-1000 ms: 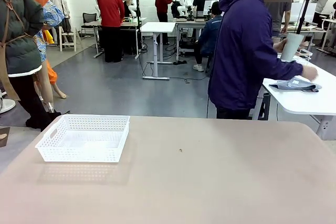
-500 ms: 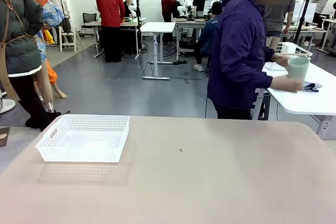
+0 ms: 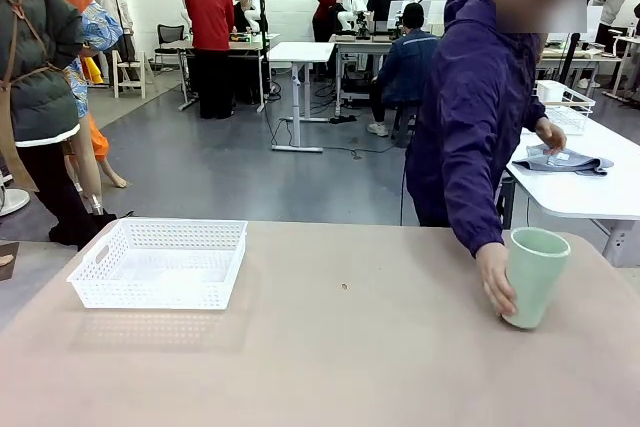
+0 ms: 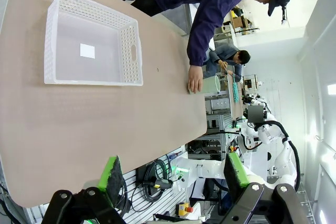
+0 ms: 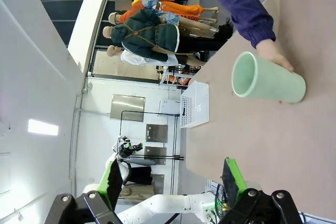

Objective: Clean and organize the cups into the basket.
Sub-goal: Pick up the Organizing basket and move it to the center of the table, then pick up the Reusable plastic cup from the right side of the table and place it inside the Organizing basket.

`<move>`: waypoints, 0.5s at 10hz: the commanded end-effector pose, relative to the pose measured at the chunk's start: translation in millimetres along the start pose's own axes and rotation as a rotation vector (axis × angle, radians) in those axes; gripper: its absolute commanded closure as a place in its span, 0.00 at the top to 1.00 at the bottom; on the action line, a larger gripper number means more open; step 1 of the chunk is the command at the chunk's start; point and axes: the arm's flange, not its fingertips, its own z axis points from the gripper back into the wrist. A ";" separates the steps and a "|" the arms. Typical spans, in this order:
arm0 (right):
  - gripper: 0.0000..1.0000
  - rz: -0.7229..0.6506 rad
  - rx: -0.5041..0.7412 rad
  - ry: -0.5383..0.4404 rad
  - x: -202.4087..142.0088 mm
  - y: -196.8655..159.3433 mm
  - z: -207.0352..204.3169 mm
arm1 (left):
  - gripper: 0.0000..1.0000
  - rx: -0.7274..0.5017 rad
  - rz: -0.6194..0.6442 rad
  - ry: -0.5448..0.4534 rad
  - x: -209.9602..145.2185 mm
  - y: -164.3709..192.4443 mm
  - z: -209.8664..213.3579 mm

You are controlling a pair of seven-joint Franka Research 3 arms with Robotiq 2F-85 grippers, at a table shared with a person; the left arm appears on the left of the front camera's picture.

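The cup point(image 3: 535, 277) is standing at the lower right of the front view, its base meeting the tabletop point(image 3: 330, 357) close to the right edge and its body leaning a little. A person's hand point(image 3: 497, 285) is wrapping the lower left of its wall. It is pale green and tapered, wider at the open mouth than at the base, and the right wrist view is showing its inside as bare.

It is looking light and stiff, with a smooth wall that is likely to slide in a loose hold. Because it is narrowing downward, a squeeze low on the body is liable to let it ride up and tip. The better hold is probably across the middle of the wall, from the side the hand is leaving free.

The basket point(image 3: 150, 292) is sitting at the left of the front view, well apart from the cup, with nothing in it.

The left pincer point(image 4: 172, 174) is hanging open and gripping nothing, above the tabletop. The right pincer point(image 5: 173, 177) is likewise standing wide open and empty, with the cup ahead of it.
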 end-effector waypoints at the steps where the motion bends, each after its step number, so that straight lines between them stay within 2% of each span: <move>1: 1.00 0.005 0.020 -0.002 0.6 -0.6 1.1 | 1.00 -0.017 -0.007 -0.006 -0.1 -0.3 1.3; 5: 1.00 0.005 0.020 -0.002 0.6 -0.6 1.1 | 1.00 -0.017 -0.007 -0.006 -0.1 -0.3 1.3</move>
